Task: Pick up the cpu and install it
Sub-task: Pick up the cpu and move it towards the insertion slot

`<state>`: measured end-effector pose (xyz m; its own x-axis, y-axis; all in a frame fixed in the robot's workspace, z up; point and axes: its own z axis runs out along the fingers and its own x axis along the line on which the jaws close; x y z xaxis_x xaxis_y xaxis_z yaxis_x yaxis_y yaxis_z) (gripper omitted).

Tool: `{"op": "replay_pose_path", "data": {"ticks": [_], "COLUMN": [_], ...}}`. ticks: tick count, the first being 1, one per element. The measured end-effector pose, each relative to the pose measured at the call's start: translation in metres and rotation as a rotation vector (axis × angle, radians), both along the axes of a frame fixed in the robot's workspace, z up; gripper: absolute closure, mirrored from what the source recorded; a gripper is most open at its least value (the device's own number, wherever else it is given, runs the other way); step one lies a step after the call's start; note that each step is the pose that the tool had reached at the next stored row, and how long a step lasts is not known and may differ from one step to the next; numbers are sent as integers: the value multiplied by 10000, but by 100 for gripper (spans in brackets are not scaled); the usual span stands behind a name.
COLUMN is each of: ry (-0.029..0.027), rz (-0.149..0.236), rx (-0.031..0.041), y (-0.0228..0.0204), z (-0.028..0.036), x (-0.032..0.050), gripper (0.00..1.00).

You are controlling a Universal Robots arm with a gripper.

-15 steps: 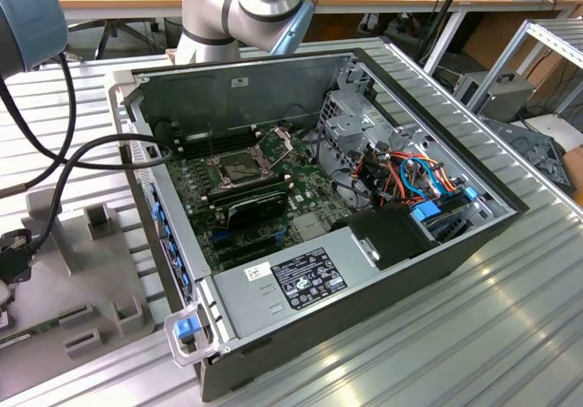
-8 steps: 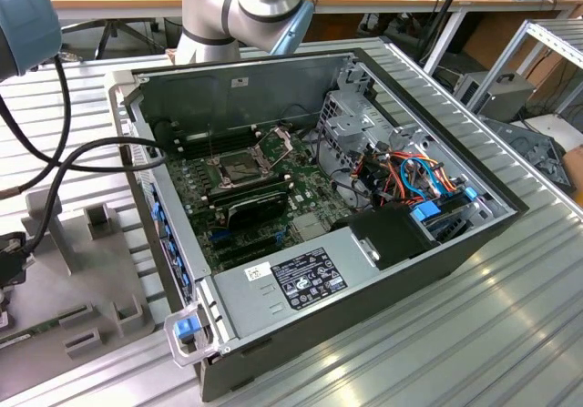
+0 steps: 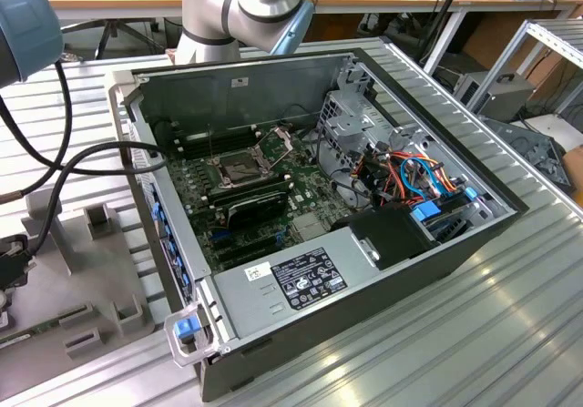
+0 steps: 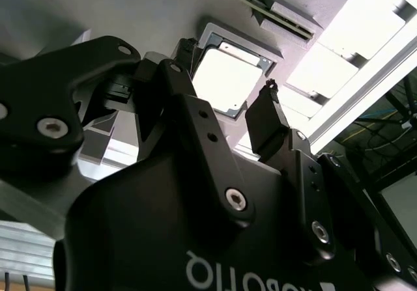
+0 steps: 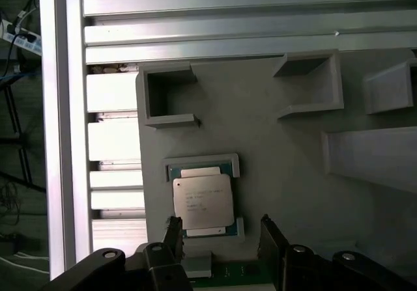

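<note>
a: what's the exterior view giving you?
b: i'm seeing the computer case (image 3: 228, 88) lying open. the socket (image 3: 239, 166) on the motherboard (image 3: 273, 216) is standing with its frame hinged up, ready for a chip, i'd say. the fixture plate (image 3: 91, 270) is sitting on the exterior view's left.
a: second wrist view?
b: the gripper (image 4: 227, 75) is hanging with its fingers apart, the cpu (image 4: 228, 83) showing between them, untouched.
a: first wrist view?
b: the cpu (image 5: 202, 200) is lying flat in a raised nest near the fixture plate (image 5: 273, 161) edge by the rail (image 5: 62, 141). the nest is keeping it square, and its open sides are leaving room for the fingers (image 5: 173, 232).
</note>
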<state>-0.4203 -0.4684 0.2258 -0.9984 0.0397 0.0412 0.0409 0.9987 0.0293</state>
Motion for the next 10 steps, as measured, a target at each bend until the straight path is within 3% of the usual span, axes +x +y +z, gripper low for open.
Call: {"op": "replay_pose_path", "data": {"ticks": [10], "ry": [0], "rz": [0], "rx": [0], "y": [0], "z": [-37], "x": [0], "gripper": [40]}}
